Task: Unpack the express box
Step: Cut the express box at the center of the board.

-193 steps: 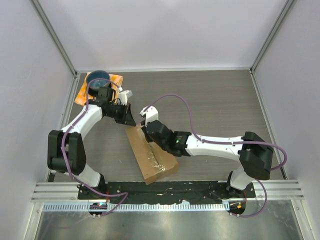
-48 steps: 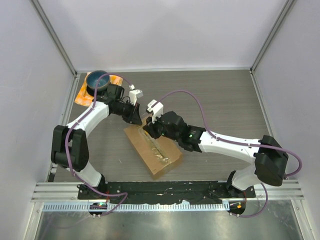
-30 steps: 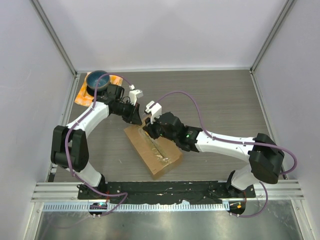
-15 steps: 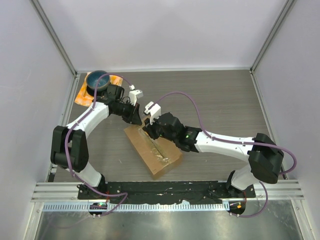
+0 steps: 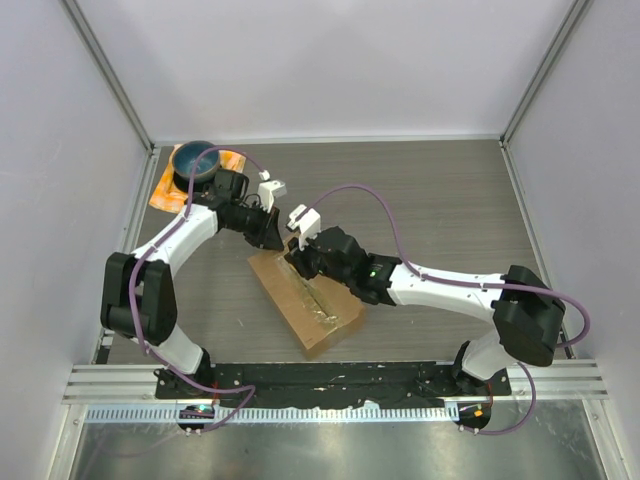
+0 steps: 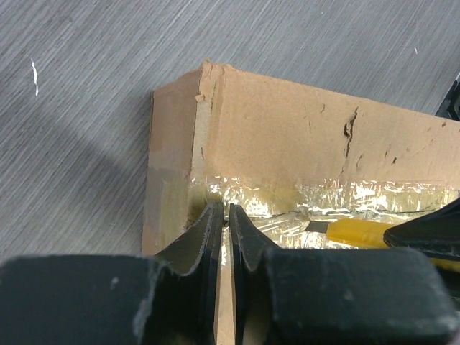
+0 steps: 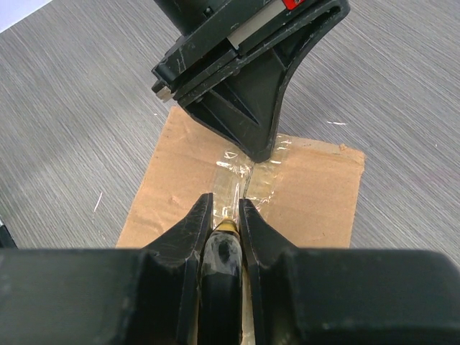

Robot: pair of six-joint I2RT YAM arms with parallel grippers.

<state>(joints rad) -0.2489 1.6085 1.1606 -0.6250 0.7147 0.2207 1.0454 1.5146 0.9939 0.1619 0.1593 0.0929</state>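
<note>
Right gripper [image 7: 224, 207] clamps a yellow knife [image 6: 352, 231]; express box [image 5: 305, 300] runs far-left to near-right.

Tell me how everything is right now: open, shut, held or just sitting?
Brown cardboard express box: closed, clear tape over its top seam.
Left gripper: shut, tips at the taped seam by the box's end.
Right gripper: shut on the yellow cutter.
Yellow cutter: held, tip at the tape.
Blue bowl: upright on the orange cloth.

The left gripper [image 6: 223, 213] and the right gripper [image 7: 225, 212], which clamps a yellow cutter [image 6: 352, 231], meet over the far end of the express box [image 5: 290, 300], closing that spot. A blue bowl [image 5: 195, 158] on an orange cloth [image 5: 233, 160] fills the far-left corner. The right and far sides of the table [image 5: 450, 200] lie open.
</note>
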